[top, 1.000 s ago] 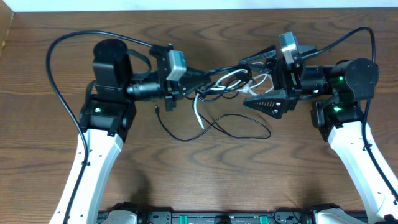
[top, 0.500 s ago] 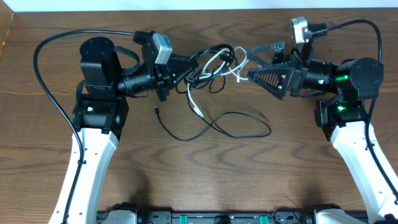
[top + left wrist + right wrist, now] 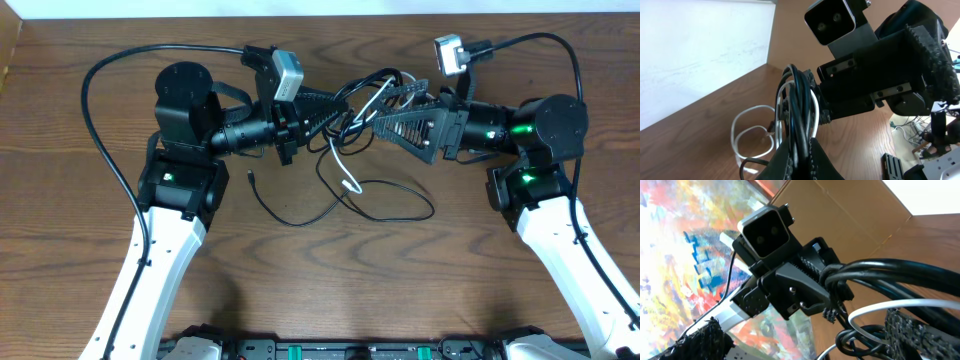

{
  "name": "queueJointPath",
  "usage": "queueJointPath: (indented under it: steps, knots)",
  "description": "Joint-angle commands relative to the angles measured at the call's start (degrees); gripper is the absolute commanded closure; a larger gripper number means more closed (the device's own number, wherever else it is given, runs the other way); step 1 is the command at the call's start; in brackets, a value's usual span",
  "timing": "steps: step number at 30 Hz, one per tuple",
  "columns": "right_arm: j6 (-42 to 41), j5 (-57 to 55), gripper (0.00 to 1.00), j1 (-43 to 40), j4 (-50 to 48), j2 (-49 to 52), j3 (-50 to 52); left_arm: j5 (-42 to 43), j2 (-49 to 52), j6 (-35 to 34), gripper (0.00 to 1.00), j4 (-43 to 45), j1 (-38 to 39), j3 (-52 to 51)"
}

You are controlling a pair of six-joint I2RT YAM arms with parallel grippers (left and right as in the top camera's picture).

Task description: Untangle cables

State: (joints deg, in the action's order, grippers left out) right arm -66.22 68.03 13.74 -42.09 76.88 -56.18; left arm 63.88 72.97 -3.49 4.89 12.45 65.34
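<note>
The cables are a knot of black and white cords held up between the two arms above the wooden table. My left gripper is shut on the bundle; in the left wrist view black and white strands rise from its closed fingertips. My right gripper is open, its fingers on either side of the knot. In the right wrist view thick black strands and a white one cross between its fingers. A white end hangs down, and a black loop lies on the table.
A thin black cord end lies on the table below the left arm. Each arm's own thick black cable arcs behind it. A white cord loop is tangled in the held-up bundle.
The left gripper has carried the bundle to the right. The right gripper has swung left and now has the knot between its open fingers. The hanging white end has shifted right.
</note>
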Motion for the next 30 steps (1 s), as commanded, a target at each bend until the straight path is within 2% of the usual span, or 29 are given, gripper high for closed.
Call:
queueJointPath:
  steps: [1,2,3,4,6,9,16,27,30]
  knots:
    - [-0.50,-2.14,0.02,0.02,-0.11,0.39,-0.70,-0.07,0.00,-1.60,0.93,0.85,0.13,0.52]
    - [-0.33,-2.21,0.03,0.04,-0.11,0.39,-0.70,-0.07,0.00,-1.60,0.93,0.83,0.15,0.52]
    - [0.00,-2.36,0.10,0.04,-0.11,0.39,-0.70,-0.07,0.00,-1.64,0.92,0.83,0.17,0.52]
    - [0.83,-2.62,0.22,0.11,-0.11,0.39,-0.70,-0.07,0.00,-2.38,0.92,0.85,0.17,0.52]
    - [2.80,-3.02,0.33,0.26,-0.09,0.39,-0.70,-0.04,0.00,-3.72,0.92,1.16,0.17,0.52]
    - [4.70,-3.34,0.45,0.24,0.28,0.50,-0.70,-0.02,0.00,-5.01,0.93,1.73,0.17,0.52]
    - [7.15,-4.98,0.53,0.44,4.76,2.08,-0.70,0.17,0.00,-7.85,0.93,2.99,0.90,0.52]
    - [7.13,-7.34,0.55,0.68,4.15,3.93,-0.70,0.11,0.00,-7.78,0.93,3.15,3.41,0.52]
    - [7.13,-7.74,0.61,0.68,4.13,3.93,-0.70,0.11,0.00,-7.78,0.93,3.15,3.39,0.52]
